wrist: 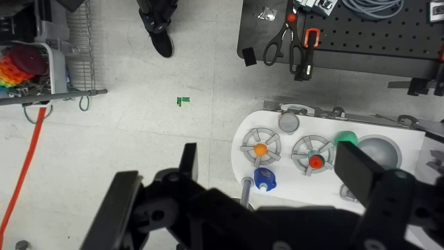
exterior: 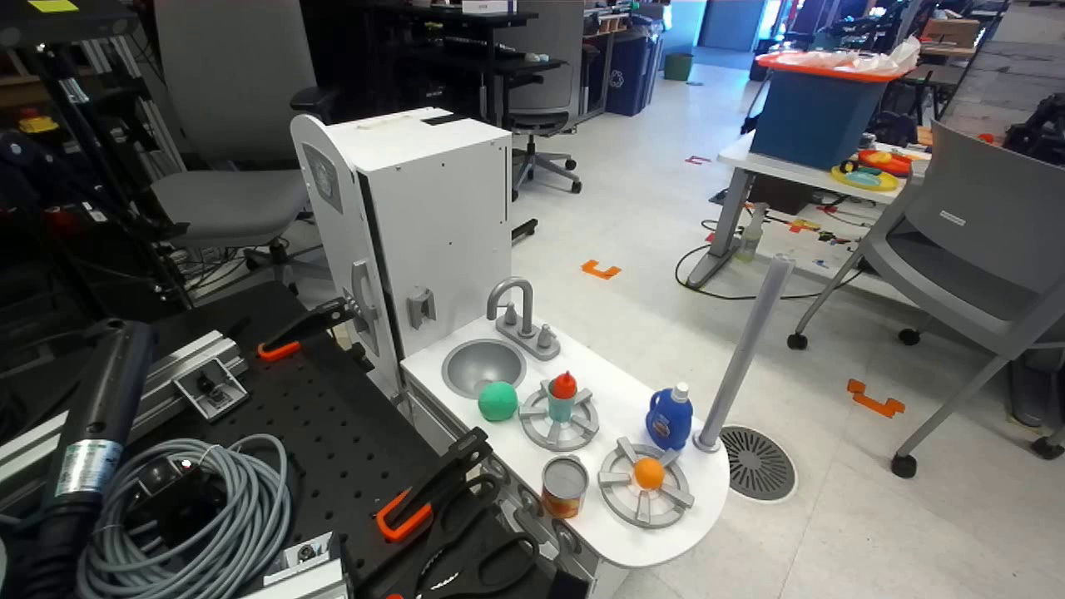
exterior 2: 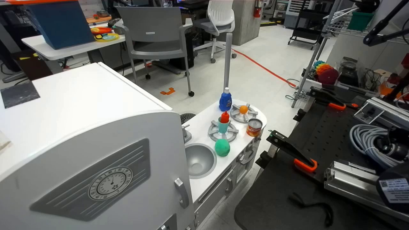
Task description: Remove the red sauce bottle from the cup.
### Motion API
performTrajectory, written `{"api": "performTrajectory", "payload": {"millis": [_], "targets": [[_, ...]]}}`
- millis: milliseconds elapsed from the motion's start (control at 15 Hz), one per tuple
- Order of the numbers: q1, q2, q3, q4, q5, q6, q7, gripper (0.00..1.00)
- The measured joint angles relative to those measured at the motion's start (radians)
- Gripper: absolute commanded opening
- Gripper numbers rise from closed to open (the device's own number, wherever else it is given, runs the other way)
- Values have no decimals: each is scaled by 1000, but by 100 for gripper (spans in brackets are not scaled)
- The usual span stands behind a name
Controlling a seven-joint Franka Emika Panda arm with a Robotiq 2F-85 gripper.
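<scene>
The red sauce bottle (exterior: 565, 385) stands in the teal cup (exterior: 561, 408) on a grey burner, its red top above the rim. Both exterior views show the red sauce bottle (exterior 2: 225, 117) and the teal cup (exterior 2: 223, 127); the bottle's lower part is hidden inside. In the wrist view the red sauce bottle (wrist: 316, 161) and the cup's rim (wrist: 313, 153) appear from above, between the fingers and nearer the right-hand one. My gripper (wrist: 271, 165) is wide open and empty, well above the counter. The gripper does not show in either exterior view.
The white counter (wrist: 305, 189) also holds a green ball (exterior: 498, 401), a tin can (exterior: 565, 487), an orange ball (exterior: 649, 472) and a blue bottle (exterior: 670, 418). A grey post (exterior: 745, 358), a faucet (exterior: 522, 312) and a tall white cabinet (exterior: 441, 216) rise around it.
</scene>
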Motion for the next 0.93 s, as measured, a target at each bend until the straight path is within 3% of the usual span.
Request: {"api": "performTrajectory", "payload": {"millis": [467, 933], "targets": [[3, 40, 4, 0, 1, 6, 9, 100], [16, 304, 27, 0, 2, 152, 95, 100]]}}
